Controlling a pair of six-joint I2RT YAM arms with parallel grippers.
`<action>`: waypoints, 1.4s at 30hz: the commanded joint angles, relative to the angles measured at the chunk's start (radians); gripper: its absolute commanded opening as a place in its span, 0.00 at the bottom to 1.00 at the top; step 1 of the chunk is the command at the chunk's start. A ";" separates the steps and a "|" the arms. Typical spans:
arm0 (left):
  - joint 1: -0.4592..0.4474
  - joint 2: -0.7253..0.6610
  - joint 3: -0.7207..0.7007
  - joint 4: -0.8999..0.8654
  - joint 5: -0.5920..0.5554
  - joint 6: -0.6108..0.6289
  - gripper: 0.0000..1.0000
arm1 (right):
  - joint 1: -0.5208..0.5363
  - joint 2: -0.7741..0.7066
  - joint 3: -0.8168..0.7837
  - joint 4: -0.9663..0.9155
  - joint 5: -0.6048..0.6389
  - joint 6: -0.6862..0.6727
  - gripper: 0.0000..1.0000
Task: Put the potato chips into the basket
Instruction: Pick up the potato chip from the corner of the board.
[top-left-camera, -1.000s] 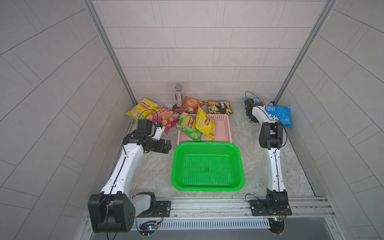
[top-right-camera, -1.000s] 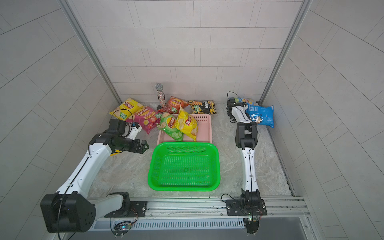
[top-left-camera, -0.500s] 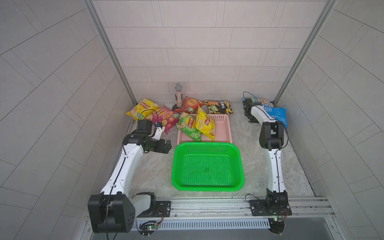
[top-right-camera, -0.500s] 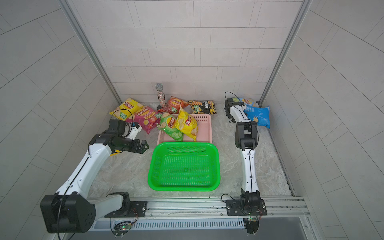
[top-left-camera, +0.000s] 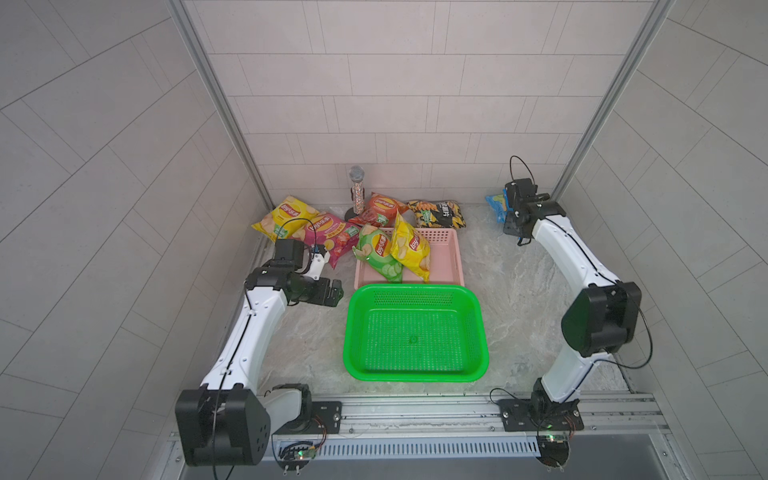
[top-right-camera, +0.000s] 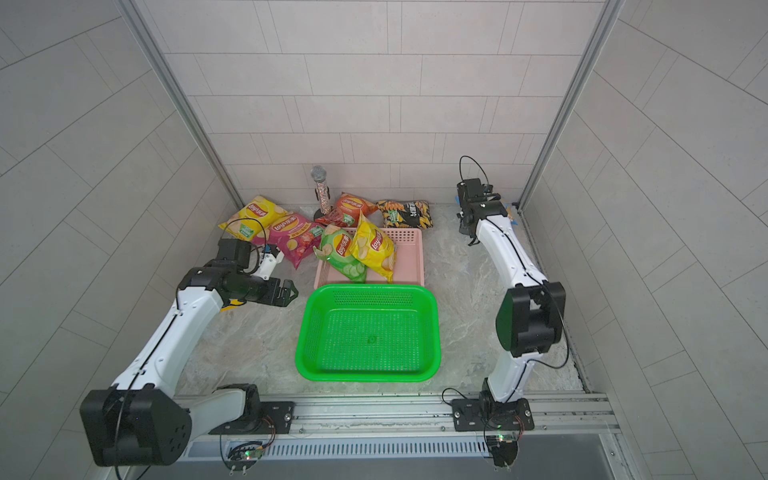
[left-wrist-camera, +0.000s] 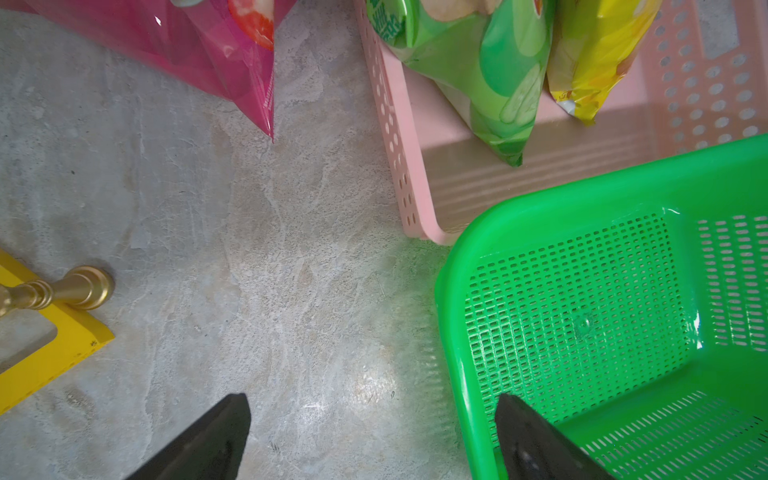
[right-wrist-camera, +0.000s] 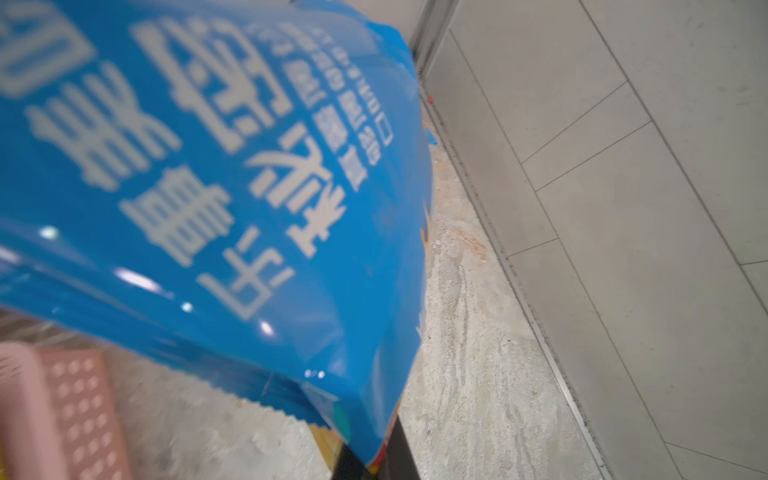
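Pulled inward, the blue bag fills the right wrist view, pinched by the right hand; in a top view the bag barely shows. The left hand is spread.

White left arm and right arm bear bulky black joints and thin black cables; the left tool is black.

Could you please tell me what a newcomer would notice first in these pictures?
The bright green basket sits empty in the middle of the scene. Behind it, colourful chip bags cluster at the back, a green bag and a yellow bag leaning in a pink basket. In the far right corner, the right gripper pinches a blue bag.
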 joint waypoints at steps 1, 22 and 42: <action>-0.003 -0.020 -0.003 -0.007 0.010 0.009 1.00 | 0.017 -0.096 -0.057 0.032 -0.206 -0.042 0.00; -0.007 -0.002 0.130 -0.050 -0.006 0.056 1.00 | 0.149 -0.335 -0.067 -0.087 -0.995 -0.152 0.00; -0.394 0.368 0.964 -0.373 0.142 0.417 1.00 | 0.404 -0.307 0.074 -0.380 -0.881 -0.403 0.00</action>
